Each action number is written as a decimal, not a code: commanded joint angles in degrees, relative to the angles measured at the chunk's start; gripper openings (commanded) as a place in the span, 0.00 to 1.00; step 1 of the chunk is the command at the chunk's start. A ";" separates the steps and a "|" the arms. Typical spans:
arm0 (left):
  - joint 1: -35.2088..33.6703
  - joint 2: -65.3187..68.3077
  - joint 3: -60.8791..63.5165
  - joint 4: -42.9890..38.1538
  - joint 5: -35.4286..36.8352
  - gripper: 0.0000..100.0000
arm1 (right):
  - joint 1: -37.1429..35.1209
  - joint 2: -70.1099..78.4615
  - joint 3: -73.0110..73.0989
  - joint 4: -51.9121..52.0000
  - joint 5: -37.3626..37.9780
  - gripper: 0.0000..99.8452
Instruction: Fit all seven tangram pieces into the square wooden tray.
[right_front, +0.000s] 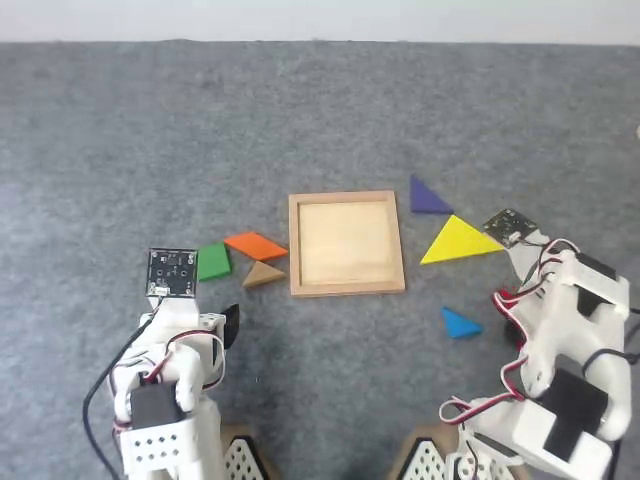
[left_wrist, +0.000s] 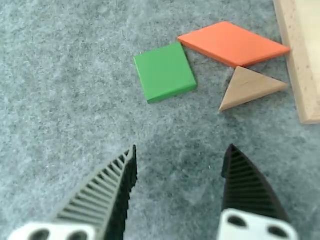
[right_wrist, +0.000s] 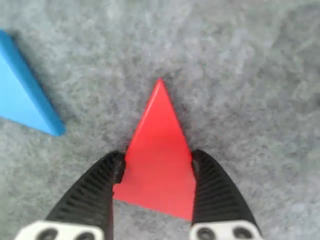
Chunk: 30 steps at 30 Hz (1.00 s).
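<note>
The square wooden tray (right_front: 346, 288) lies empty mid-table. To its left sit a green square (left_wrist: 165, 72), an orange parallelogram (left_wrist: 232, 44) and a tan triangle (left_wrist: 247, 87). My left gripper (left_wrist: 181, 150) hangs open over bare carpet just short of them. Right of the tray are a purple triangle (right_front: 428, 197), a yellow triangle (right_front: 458, 240) and a blue triangle (right_front: 460, 323). My right gripper (right_wrist: 157, 156) is shut on a red triangle (right_wrist: 159, 125), both fingers pressed against its sides, with the blue triangle (right_wrist: 22, 95) close by.
Grey carpet covers the whole table. Both arm bases stand at the near edge, left (right_front: 160, 420) and right (right_front: 560, 400). A corner of the tray's rim (left_wrist: 300, 75) shows beside the tan triangle.
</note>
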 joint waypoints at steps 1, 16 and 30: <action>-0.35 -0.62 -0.40 0.18 -0.53 0.27 | -1.27 -6.99 -0.97 1.27 -5.98 0.02; -0.35 -0.62 -0.40 0.18 -0.53 0.27 | -0.48 -25.10 1.49 22.55 14.15 0.33; -0.35 -0.62 -0.40 0.18 -0.44 0.27 | 5.32 -40.48 22.77 14.46 30.59 0.40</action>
